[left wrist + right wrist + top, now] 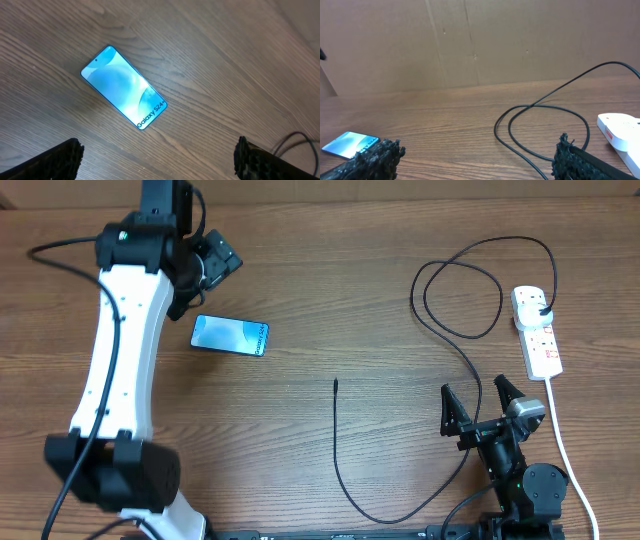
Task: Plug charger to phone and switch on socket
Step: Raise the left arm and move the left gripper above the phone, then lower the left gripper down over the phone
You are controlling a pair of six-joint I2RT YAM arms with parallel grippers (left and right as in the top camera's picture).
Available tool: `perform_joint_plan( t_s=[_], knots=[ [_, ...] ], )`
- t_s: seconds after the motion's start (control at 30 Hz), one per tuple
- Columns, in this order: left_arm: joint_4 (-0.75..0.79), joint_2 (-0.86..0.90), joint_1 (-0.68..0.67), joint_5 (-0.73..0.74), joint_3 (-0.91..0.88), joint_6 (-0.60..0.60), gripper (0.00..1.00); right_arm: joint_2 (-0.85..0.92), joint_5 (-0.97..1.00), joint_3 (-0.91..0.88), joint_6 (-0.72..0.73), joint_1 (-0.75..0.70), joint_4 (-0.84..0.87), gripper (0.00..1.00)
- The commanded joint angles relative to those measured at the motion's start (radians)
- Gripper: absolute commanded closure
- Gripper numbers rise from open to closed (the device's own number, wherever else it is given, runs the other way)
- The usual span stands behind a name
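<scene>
The phone [230, 335] lies flat on the wooden table at upper left with its screen glowing blue. My left gripper [208, 275] hovers just behind it, open and holding nothing; in the left wrist view the phone [123, 93] lies ahead of the open left gripper [157, 160]. The charger [345, 480] is a thin black cable. Its free tip [336, 382] rests mid-table, and its black plug [540, 305] sits in the white socket [537, 330] at the right. My right gripper [477, 402] stands open near the front right, empty, beside the cable.
The charger loops [540, 130] in coils ahead of the right gripper [477, 160], with the socket [620, 132] to their right and the phone [350, 144] far left. A cardboard wall [470, 45] closes off the table's far side. The socket's thick white cord [565, 450] runs toward the front edge.
</scene>
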Motion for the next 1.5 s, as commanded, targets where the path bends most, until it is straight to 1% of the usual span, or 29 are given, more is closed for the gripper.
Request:
perform_joint_plan(
  t_s=[0.0,0.1,0.17,0.33,0.4,0.43,0.5,0.73,1.13,1.33,1.4,1.47],
  knots=[
    [-0.014,0.063,0.005,0.015,0.049,-0.052,0.0,-0.01,0.008,-0.011,0.003,0.006,0.006,0.0],
    [-0.016,0.094,-0.003,0.046,0.049,-0.052,0.0,-0.01,0.008,-0.011,0.003,0.006,0.006,0.0],
    [-0.045,0.109,-0.004,0.08,0.049,-0.052,0.0,-0.01,0.008,-0.011,0.003,0.006,0.006,0.0],
    [-0.047,0.126,-0.004,0.071,0.048,-0.062,0.0,-0.01,0.008,-0.011,0.003,0.006,0.006,0.0],
    [-0.057,0.127,-0.004,0.058,0.048,-0.145,0.0,-0.01,0.008,-0.011,0.003,0.006,0.006,0.0],
    [-0.076,0.127,-0.003,0.046,0.048,-0.228,0.0,-0.01,0.008,-0.011,0.003,0.006,0.006,0.0],
    [-0.096,0.127,0.0,0.036,0.048,-0.331,0.0,-0.01,0.008,-0.011,0.003,0.006,0.006,0.0],
    [-0.119,0.176,0.004,0.045,0.048,-0.472,0.0,-0.01,0.008,-0.011,0.003,0.006,0.006,0.0],
    [-0.088,0.359,0.005,0.044,0.048,-0.472,0.0,-0.01,0.008,-0.011,0.003,0.006,0.006,0.0],
    [-0.081,0.386,0.005,-0.024,0.048,-0.472,0.0,-0.01,0.008,-0.011,0.003,0.006,0.006,0.0],
    [-0.096,0.389,0.005,-0.059,0.044,-0.492,0.0,-0.01,0.008,-0.011,0.003,0.006,0.006,0.0],
    [-0.124,0.389,0.005,-0.087,0.043,-0.546,0.0,-0.01,0.008,-0.011,0.003,0.006,0.006,0.0]
  ],
)
